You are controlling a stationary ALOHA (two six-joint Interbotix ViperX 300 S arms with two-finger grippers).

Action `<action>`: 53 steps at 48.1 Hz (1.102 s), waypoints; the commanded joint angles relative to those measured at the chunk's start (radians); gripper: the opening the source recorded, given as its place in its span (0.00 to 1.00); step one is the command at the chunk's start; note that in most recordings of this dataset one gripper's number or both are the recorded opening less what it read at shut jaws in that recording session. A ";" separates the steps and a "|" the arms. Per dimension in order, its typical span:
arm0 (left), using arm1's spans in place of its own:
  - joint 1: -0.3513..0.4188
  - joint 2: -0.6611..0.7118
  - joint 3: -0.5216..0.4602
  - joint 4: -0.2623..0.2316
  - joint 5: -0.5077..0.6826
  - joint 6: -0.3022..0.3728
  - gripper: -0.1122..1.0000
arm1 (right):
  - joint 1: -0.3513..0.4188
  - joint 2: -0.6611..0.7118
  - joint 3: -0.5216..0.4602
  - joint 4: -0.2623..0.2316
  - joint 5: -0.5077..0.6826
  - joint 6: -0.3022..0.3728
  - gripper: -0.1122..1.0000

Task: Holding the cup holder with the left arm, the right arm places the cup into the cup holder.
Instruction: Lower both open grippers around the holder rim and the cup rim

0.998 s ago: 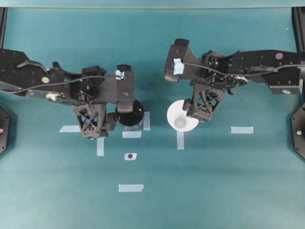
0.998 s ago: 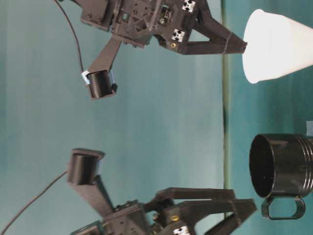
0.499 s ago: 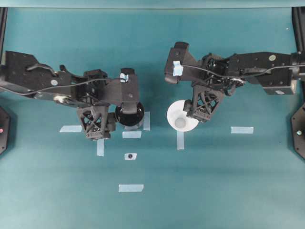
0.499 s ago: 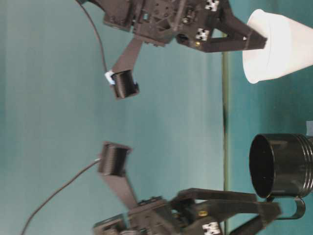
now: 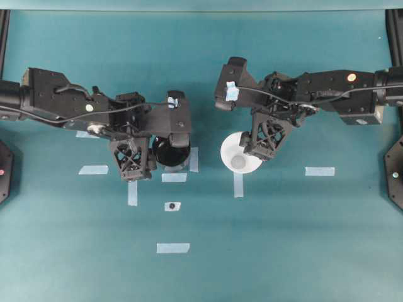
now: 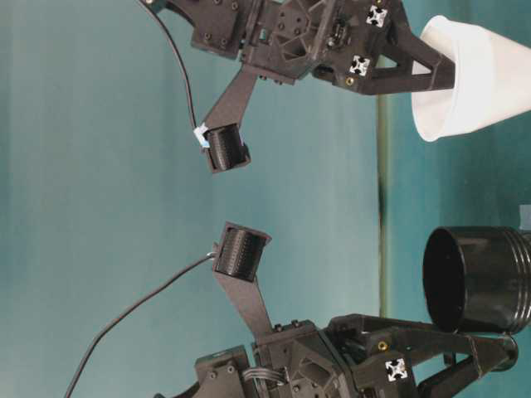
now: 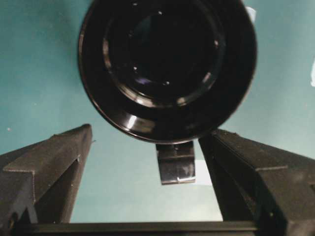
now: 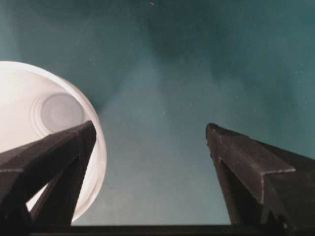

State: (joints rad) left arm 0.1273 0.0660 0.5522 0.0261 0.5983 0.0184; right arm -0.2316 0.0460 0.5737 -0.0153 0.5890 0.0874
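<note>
The cup holder (image 5: 167, 156) is a glossy black cylinder standing upright and empty (image 6: 477, 282). In the left wrist view its small handle (image 7: 176, 162) lies between the fingers of my open left gripper (image 7: 147, 142), nearer the right one, and nothing touches it. The white cone-shaped cup (image 5: 238, 162) stands apart to the right, mouth up (image 6: 481, 79). My right gripper (image 8: 150, 130) is open. Its left finger (image 8: 59, 157) hangs over the cup's mouth, the rim lies between the fingers, and the right one is outside. Seen from above, both grippers (image 5: 140, 167) (image 5: 261, 148) point down at the table.
Several pale blue tape strips (image 5: 173, 248) mark the teal table, one to the right of the cup (image 5: 320, 171) and one left of the holder (image 5: 93, 169). A small tape piece with a black dot (image 5: 171, 206) lies in front of the holder. Black stands sit at both side edges.
Both arms have come down toward the table. The left gripper has shifted right until its fingers flank the holder's handle. The right gripper's finger has reached the cup's rim. Both stayed open.
</note>
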 commanded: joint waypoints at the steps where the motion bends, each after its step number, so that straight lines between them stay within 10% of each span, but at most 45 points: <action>1: 0.003 -0.014 -0.015 0.002 -0.002 -0.002 0.92 | -0.003 -0.023 -0.008 0.000 -0.003 -0.006 0.95; 53: 0.003 -0.011 0.003 0.002 0.012 -0.003 0.88 | 0.000 -0.015 -0.017 0.000 -0.003 -0.006 0.94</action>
State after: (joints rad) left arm 0.1289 0.0675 0.5691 0.0230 0.6136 0.0169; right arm -0.2316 0.0537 0.5737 -0.0153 0.5906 0.0874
